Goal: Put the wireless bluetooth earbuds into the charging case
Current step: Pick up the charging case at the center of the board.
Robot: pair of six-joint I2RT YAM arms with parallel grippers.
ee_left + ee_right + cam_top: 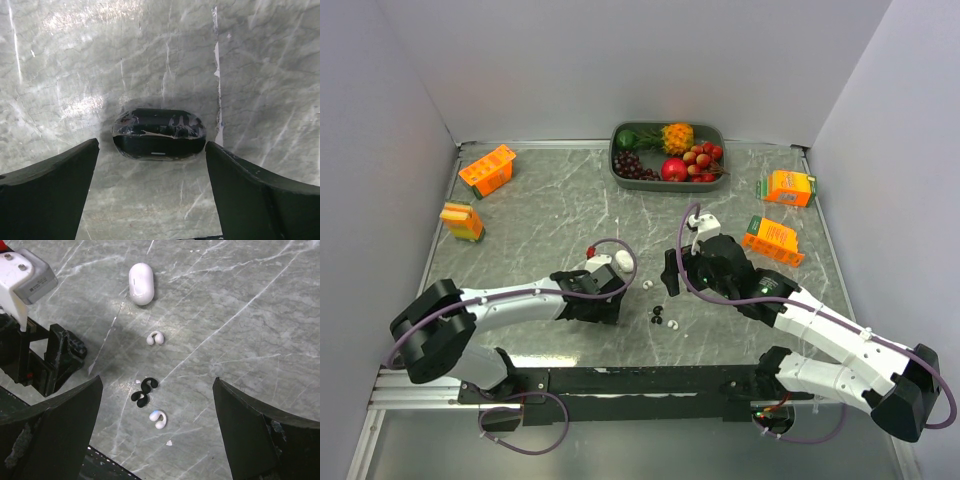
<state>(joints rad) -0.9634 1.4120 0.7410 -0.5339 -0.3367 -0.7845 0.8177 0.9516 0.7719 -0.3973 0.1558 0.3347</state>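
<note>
The black charging case (159, 132) is seen just ahead of the left gripper (151, 143), centred between its spread fingers and untouched, with its long axis laid across the gap from finger to finger. The right gripper (156, 379), also spread wide and empty, is held over the table (250, 315). The black earbuds (144, 391) lie between its fingers, one white earbud (155, 338) beyond them and a second white earbud (157, 418) nearer. This arm is judged closer to the buds.

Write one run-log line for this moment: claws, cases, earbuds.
left claw: open, astride black case, no contact | right claw: open, above four loose earbuds | white case: on table near them
</note>
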